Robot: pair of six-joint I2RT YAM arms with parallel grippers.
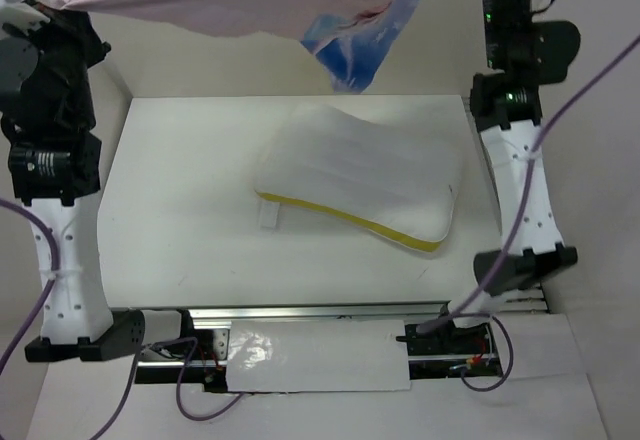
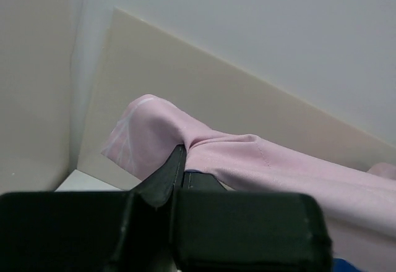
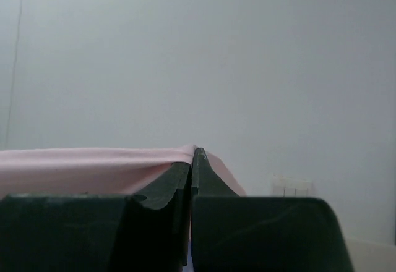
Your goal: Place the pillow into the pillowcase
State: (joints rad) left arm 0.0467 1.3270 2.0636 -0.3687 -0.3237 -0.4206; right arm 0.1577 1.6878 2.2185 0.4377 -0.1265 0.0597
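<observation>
The white pillow [image 1: 360, 175] with a yellow piped edge lies on the table at centre right. The pillowcase [image 1: 240, 0] hangs stretched high across the back, pink side showing, with a blue printed part [image 1: 355, 45] drooping above the pillow. My left gripper [image 2: 184, 151] is shut on a pink corner of the pillowcase [image 2: 247, 161] at the upper left. My right gripper [image 3: 193, 154] is shut on the other pink edge [image 3: 80, 167] at the upper right. Both grippers are raised well above the table.
A small white tag [image 1: 268, 216] sticks out at the pillow's left front corner. The white table [image 1: 180, 210] is walled by pale panels on the left and back. The metal rail [image 1: 320, 312] with the arm bases runs along the near edge.
</observation>
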